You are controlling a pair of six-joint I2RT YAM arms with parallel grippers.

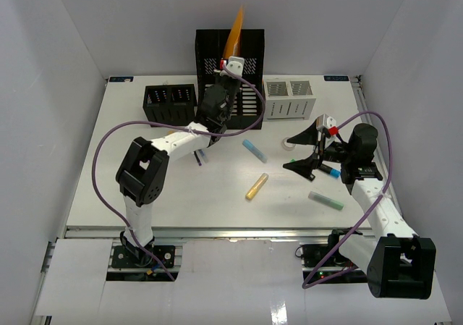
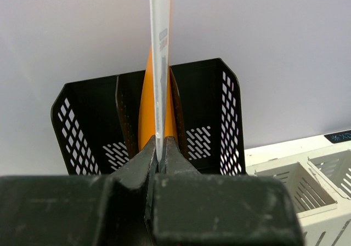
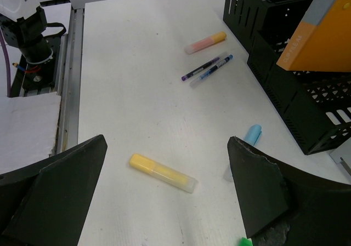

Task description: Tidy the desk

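Observation:
The white desk [image 1: 108,187] holds scattered highlighters and pens. My left gripper [image 1: 231,61] is raised at the back, shut on the lower edge of a thin orange book [image 1: 235,30]. It holds the book upright over the tall black file rack [image 1: 252,53]. In the left wrist view the fingers [image 2: 175,154] pinch the book [image 2: 159,65] in front of the rack [image 2: 88,125]. My right gripper [image 1: 307,150] is open and empty above the desk. In its wrist view a yellow highlighter [image 3: 163,173] lies between the open jaws [image 3: 167,147].
A blue highlighter [image 1: 254,150], a yellow one [image 1: 257,186] and a green one [image 1: 325,200] lie mid-desk. A pink highlighter [image 3: 205,43] and two pens [image 3: 208,68] lie near a black pen holder [image 1: 171,102]. A white organizer [image 1: 289,98] stands at the back right.

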